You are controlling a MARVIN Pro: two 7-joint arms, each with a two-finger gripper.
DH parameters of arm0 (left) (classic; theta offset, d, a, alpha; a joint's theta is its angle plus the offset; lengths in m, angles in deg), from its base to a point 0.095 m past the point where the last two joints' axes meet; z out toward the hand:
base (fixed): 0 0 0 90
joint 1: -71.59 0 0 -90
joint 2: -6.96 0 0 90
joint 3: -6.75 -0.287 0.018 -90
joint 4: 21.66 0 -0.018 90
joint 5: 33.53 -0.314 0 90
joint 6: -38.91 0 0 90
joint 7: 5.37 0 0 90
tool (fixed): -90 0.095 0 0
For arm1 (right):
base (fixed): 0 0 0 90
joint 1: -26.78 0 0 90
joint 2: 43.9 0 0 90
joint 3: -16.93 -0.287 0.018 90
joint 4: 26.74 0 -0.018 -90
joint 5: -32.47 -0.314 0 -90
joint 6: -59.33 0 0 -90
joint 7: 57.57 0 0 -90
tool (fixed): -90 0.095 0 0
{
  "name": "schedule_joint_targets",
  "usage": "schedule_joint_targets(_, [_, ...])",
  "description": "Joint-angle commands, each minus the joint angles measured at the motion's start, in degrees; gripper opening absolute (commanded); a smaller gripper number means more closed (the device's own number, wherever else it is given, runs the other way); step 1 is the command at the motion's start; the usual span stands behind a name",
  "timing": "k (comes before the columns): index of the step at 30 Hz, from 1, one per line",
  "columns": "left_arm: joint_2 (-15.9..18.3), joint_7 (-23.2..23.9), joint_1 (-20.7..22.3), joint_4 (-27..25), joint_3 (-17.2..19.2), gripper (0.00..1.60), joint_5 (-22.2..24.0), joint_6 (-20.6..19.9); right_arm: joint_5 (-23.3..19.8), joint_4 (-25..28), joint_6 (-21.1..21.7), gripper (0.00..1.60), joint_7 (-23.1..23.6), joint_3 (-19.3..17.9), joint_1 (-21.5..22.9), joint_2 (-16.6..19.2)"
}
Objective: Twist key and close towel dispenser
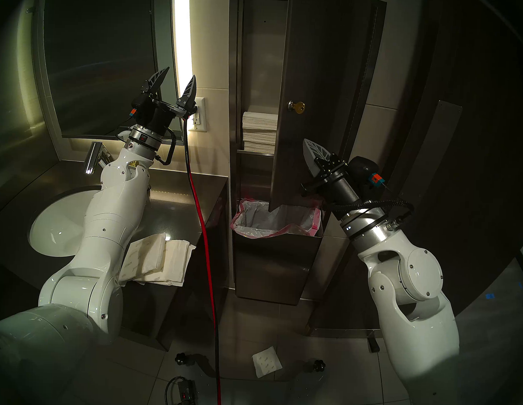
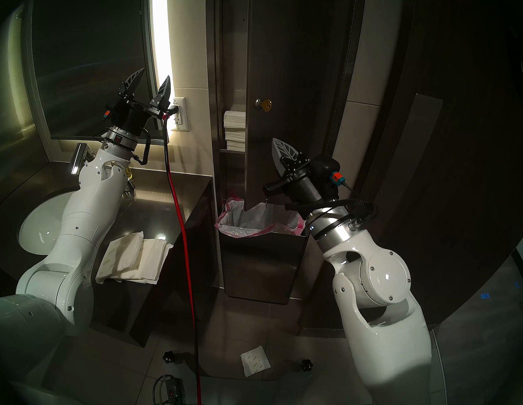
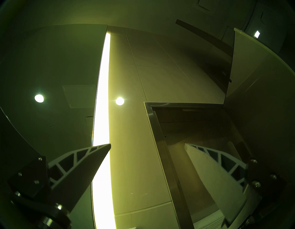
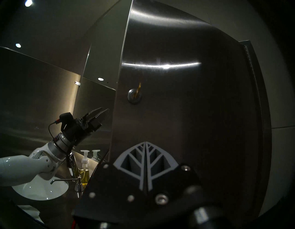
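Bathroom wall holds the towel dispenser [image 1: 325,80], door ajar. Its key [image 1: 299,107] sits up and left of the nearer right gripper [image 1: 309,146], clenched empty; the left gripper [image 1: 177,78] gapes.

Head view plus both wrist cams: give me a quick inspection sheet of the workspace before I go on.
Surface: dark counter, paper towel packs at its edge.
Job's things: towel dispenser door ajar; key in its lock, untouched.
Clutter: one paper towel on the floor.
Claws: left claw open, raised by the mirror; right claw shut, empty, below the key.
Cables: red cable hanging from the wall outlet.
Surroundings: sink, lined bin.
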Motion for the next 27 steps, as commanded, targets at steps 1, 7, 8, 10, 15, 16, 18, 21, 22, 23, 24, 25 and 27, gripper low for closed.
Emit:
schedule_joint_targets(1, [0.0,-0.1,0.9,-0.4,0.0,1.6,0.0,0.0,0.1,-1.0,1.6,0.0,0.1,0.0,6.7,-2.7])
schedule_joint_targets(7, [0.0,-0.1,0.9,-0.4,0.0,1.6,0.0,0.0,0.7,-4.7,6.0,0.0,-1.2,0.9,10.5,-4.8])
schedule_joint_targets(8, [0.0,-0.1,0.9,-0.4,0.0,1.6,0.0,0.0,1.4,-5.0,5.7,0.0,-1.1,0.9,9.5,-5.3])
schedule_joint_targets(10, [0.0,-0.1,0.9,-0.4,0.0,1.6,0.0,0.0,1.9,-6.9,6.4,0.0,-1.2,1.6,11.5,-5.7])
schedule_joint_targets(15, [0.0,-0.1,0.9,-0.4,0.0,1.6,0.0,0.0,4.0,-11.5,7.3,0.0,-1.3,2.6,14.9,-6.8])
schedule_joint_targets(16, [0.0,-0.1,0.9,-0.4,0.0,1.6,0.0,0.0,4.7,-11.8,7.2,0.0,-1.1,2.6,14.8,-7.0])
schedule_joint_targets(18, [0.0,0.0,0.9,-0.4,0.0,1.6,0.0,0.0,5.9,-13.2,7.8,0.0,-1.0,3.0,15.7,-7.4])
schedule_joint_targets(21, [0.0,0.0,0.9,-0.4,0.0,1.6,0.0,0.0,7.4,-15.4,8.4,0.0,-1.3,3.4,17.2,-8.5])
schedule_joint_targets(22, [0.0,0.0,0.9,-0.4,0.0,1.6,0.0,0.0,7.7,-16.2,8.5,0.0,-1.5,3.6,17.8,-9.0])
schedule_joint_targets(23, [0.0,0.0,0.9,-0.4,0.0,1.6,0.0,0.0,8.2,-17.0,8.9,0.0,-1.8,3.8,18.6,-9.5])
schedule_joint_targets(24, [0.0,0.0,0.9,-0.4,0.0,1.6,0.0,0.0,8.2,-17.0,8.9,0.0,-1.8,3.8,18.6,-9.5])
schedule_joint_targets(25, [0.0,0.0,0.9,-0.4,0.0,1.6,0.0,0.0,8.9,-18.7,9.3,0.0,-2.0,4.2,20.1,-10.5])
schedule_joint_targets(27, [0.0,0.0,0.9,-0.4,0.0,1.6,0.0,0.0,9.8,-19.7,9.4,0.0,-2.2,4.7,21.0,-11.3])
